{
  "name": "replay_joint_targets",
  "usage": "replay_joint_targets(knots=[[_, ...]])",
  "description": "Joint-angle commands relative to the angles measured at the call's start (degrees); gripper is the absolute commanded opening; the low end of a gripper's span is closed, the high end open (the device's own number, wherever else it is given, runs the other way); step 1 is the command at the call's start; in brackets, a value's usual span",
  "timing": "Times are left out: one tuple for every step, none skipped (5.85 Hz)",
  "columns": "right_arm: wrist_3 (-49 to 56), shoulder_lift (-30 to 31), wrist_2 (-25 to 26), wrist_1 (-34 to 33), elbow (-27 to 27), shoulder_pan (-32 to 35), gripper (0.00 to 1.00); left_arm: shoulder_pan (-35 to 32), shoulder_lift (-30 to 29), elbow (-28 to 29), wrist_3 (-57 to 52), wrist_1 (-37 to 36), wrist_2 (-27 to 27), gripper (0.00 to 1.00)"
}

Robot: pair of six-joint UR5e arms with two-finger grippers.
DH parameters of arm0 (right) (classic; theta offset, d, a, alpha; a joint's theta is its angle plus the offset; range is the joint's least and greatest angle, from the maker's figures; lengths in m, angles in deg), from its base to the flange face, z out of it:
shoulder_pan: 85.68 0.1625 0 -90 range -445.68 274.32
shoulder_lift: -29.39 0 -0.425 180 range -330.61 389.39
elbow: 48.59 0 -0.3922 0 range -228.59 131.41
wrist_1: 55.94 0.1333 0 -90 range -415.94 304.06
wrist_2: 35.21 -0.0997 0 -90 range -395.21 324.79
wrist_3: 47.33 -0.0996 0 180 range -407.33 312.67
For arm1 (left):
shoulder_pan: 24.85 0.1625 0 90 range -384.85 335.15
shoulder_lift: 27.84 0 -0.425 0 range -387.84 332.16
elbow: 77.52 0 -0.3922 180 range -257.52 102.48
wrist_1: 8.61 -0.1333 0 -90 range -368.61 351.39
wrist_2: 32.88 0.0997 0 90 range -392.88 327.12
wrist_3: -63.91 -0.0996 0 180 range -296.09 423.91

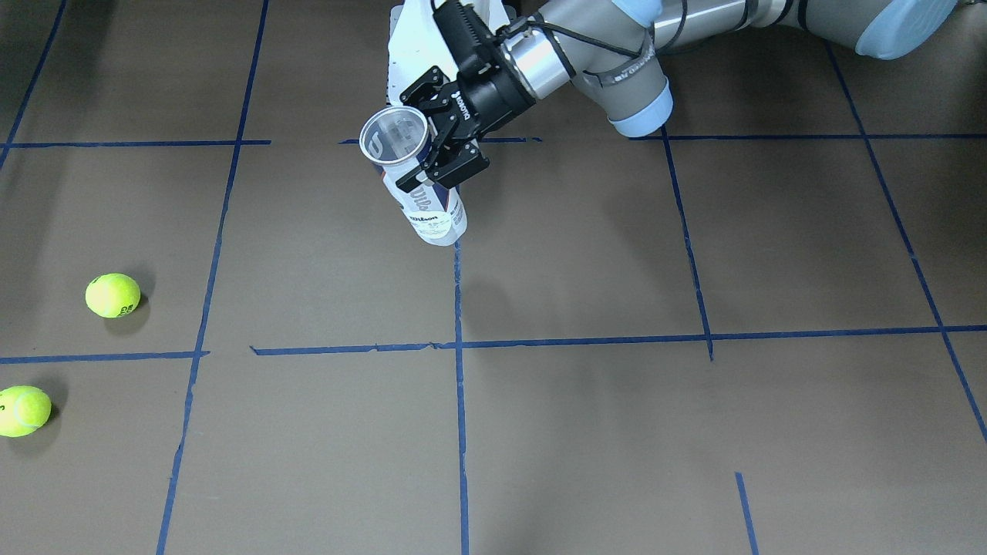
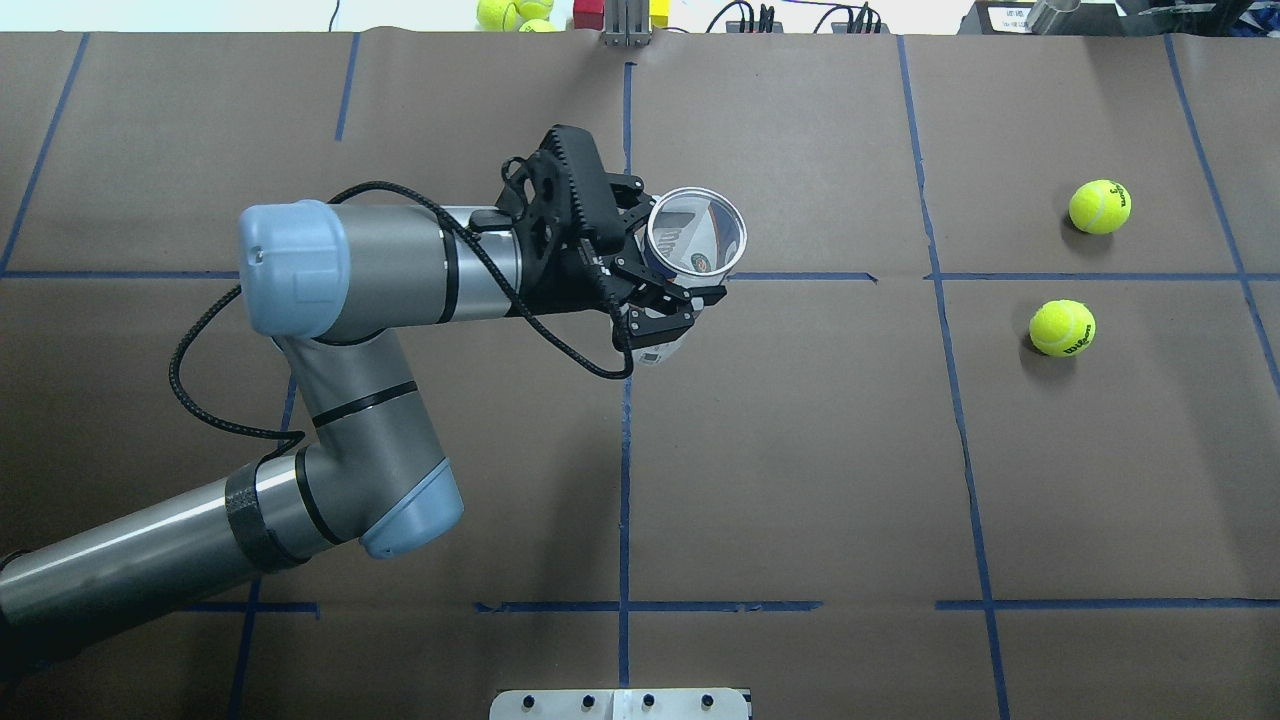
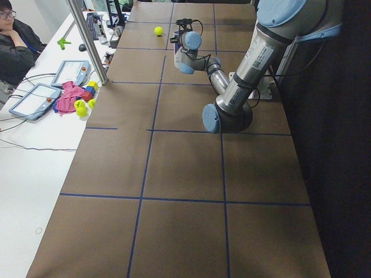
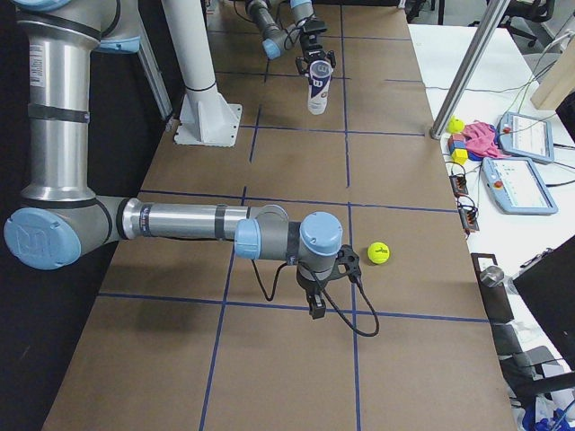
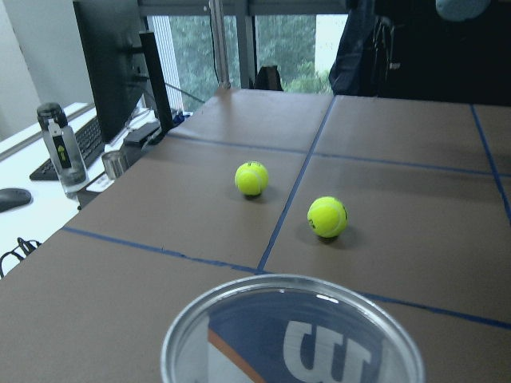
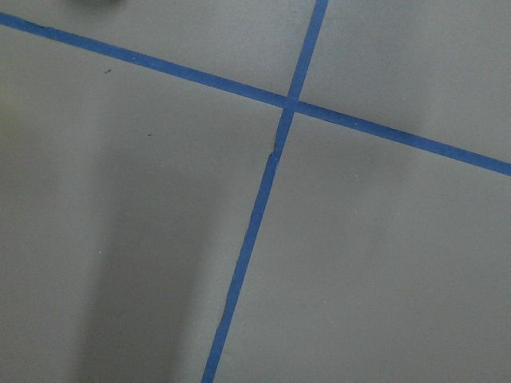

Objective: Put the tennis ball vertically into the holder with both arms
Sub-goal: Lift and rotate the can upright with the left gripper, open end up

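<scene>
The holder [image 2: 697, 236] is a clear can with a white and navy label. It is held tilted above the table with its metal-rimmed mouth up, near the table's middle, and it is empty. It also shows in the front view [image 1: 429, 210] and the left wrist view [image 5: 292, 341]. My left gripper [image 2: 660, 268] is shut on its upper part from the side, as the front view [image 1: 422, 148] confirms. Two tennis balls [image 2: 1099, 206] [image 2: 1062, 328] lie on the table far to the right, apart from the can. My right gripper [image 4: 316, 303] shows only in the exterior right view, low over the table beside one ball [image 4: 379, 253]; it is open.
The white pedestal base [image 4: 207, 122] stands at the robot's side of the table. A side desk holds tablets [image 4: 524, 184], small toys and spare balls [image 2: 497, 12]. A metal post [image 4: 470, 63] rises at the table edge. A person [image 3: 14, 43] sits beyond.
</scene>
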Motion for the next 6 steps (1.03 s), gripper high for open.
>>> replay_joint_targets(knots=[[0.0,0.0,0.0,0.1,0.2,0.0,1.00,0.3,0.5,7.8,1.0,14.7,3.7,0.69],[-0.1,0.0,-0.1,0.0,0.3,0.0,1.00,0.5,0.4,11.9,1.0,19.4,7.1,0.69],[-0.1,0.0,0.0,0.0,0.2,0.0,1.00,0.5,0.2,16.3,1.0,23.5,7.7,0.69],[-0.1,0.0,-0.1,0.1,0.3,0.0,1.00,0.5,0.2,19.6,0.9,26.3,7.7,0.69],[-0.1,0.0,0.0,0.0,0.2,0.0,1.00,0.9,0.0,22.0,0.9,27.3,7.7,0.69],[0.0,0.0,0.0,0.0,0.2,0.0,1.00,1.1,0.0,22.5,0.9,27.4,7.7,0.69]])
